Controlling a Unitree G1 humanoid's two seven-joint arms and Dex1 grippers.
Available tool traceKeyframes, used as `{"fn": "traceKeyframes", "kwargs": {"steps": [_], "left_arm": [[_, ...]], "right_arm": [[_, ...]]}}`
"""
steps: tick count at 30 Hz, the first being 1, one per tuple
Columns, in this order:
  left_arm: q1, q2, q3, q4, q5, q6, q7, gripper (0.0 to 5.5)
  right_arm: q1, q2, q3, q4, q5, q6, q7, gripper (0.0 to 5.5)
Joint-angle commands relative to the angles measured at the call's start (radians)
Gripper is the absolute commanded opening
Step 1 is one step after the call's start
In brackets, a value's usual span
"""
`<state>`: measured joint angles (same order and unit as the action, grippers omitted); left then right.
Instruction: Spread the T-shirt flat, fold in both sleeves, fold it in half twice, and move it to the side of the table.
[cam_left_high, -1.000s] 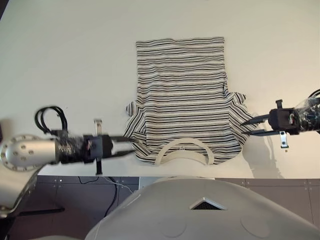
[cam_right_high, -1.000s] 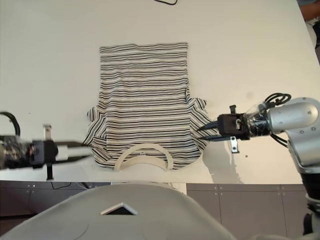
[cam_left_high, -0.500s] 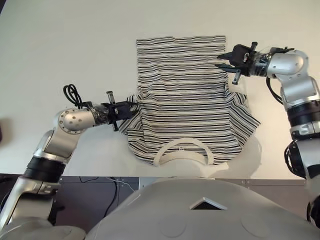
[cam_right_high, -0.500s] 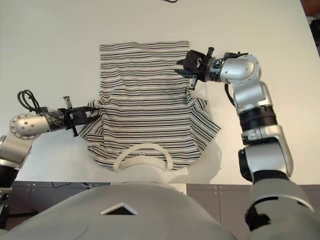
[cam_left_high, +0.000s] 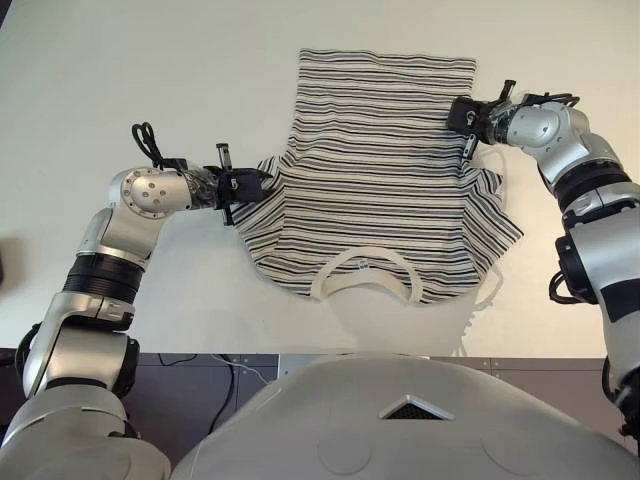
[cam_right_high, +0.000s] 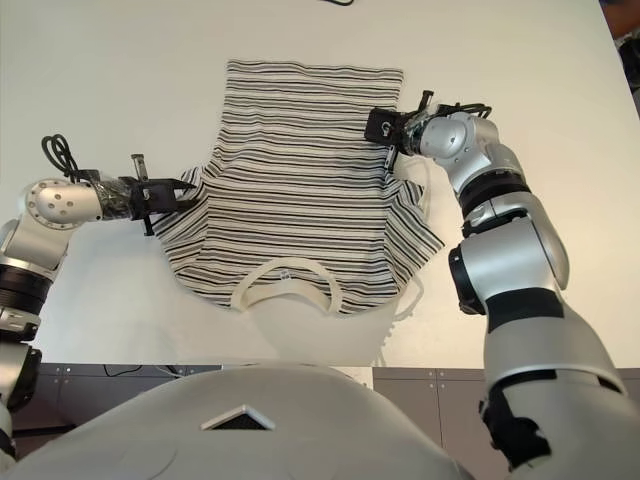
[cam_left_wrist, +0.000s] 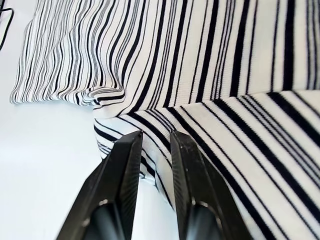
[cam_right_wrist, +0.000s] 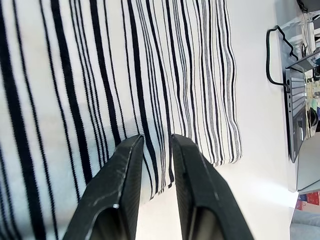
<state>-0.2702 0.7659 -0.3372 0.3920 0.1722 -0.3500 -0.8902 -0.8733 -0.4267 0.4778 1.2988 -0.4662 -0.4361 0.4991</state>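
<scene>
T-shirt (cam_left_high: 375, 170) lies mid-table (cam_left_high: 120, 80), long axis running away from the robot, neck end nearest; left gripper (cam_left_high: 262, 183) nipped narrow on its left sleeve, right gripper (cam_left_high: 456, 113) nipped on its right edge.

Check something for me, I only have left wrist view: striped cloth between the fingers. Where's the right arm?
Observer: The right gripper sits on the opposite side edge of the T-shirt, towards the hem, fingers pinched on the fabric.
Operator: Collar pointing where?
Observer: The collar lies at the near edge of the table, towards the robot; the hem is the far end.
Operator: Sleeves folded in?
Observer: Not that I can see. The right sleeve fans outward; the left side is bunched at the left gripper.
</scene>
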Motion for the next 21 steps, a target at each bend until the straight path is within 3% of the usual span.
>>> {"fn": "traceKeyframes", "kwargs": {"steps": [1,7,14,17,21], "left_arm": [[0.063,-0.005,-0.017,-0.040,-0.004,0.012,-0.040,1.03],[0.156,0.074,0.027,-0.122,-0.014,0.029,-0.050,1.03],[0.267,0.099,0.073,-0.292,-0.053,0.096,-0.039,1.03],[0.318,0.086,0.125,-0.374,-0.109,0.162,-0.009,1.03],[0.392,0.073,0.214,-0.446,-0.160,0.219,0.056,1.03]], "right_arm": [[-0.001,0.022,-0.024,0.023,-0.001,0.000,-0.012,1.02],[-0.009,-0.009,-0.088,0.001,0.028,-0.061,-0.025,1.02],[0.083,-0.163,-0.168,-0.135,0.106,-0.244,0.101,1.02],[0.286,-0.265,-0.231,-0.449,0.284,-0.274,0.267,1.02],[0.615,-0.406,-0.287,-0.970,0.537,-0.110,0.438,1.02]]}}
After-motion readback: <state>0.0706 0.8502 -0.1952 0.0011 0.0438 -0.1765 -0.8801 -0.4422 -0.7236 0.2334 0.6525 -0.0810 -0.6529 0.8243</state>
